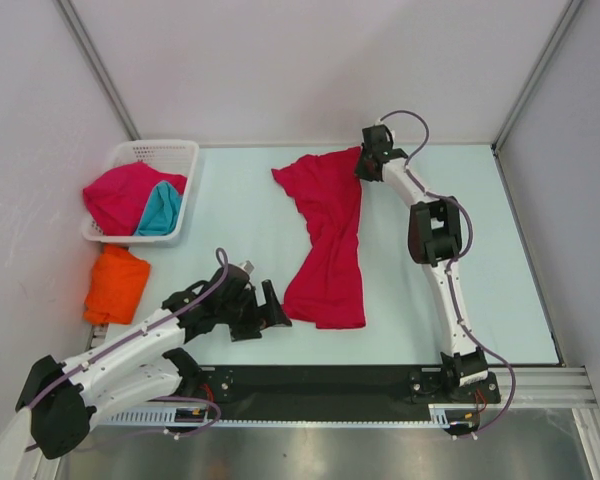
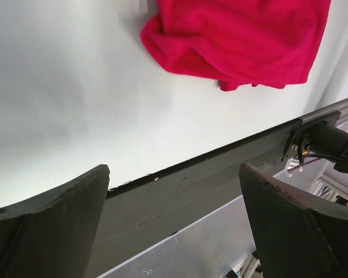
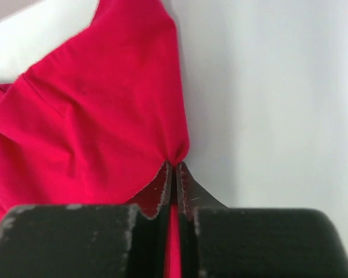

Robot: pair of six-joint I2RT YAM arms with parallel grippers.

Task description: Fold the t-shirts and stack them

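You have the right gripper [image 3: 175,169] pinched tight on the shirt [image 3: 98,116]. Its two fingers [image 3: 192,194] meet with only a thin strip of red cloth showing between them. At the tips the cloth gathers into a point, and creases fan up and to the left from the pinch. The shirt fills the left half of your view and runs off the left and top edges. Its right edge rises almost straight from the fingertips. To the right of it you see bare white table [image 3: 267,98], with another patch at upper left. The gripper's black body crosses the bottom of your view.
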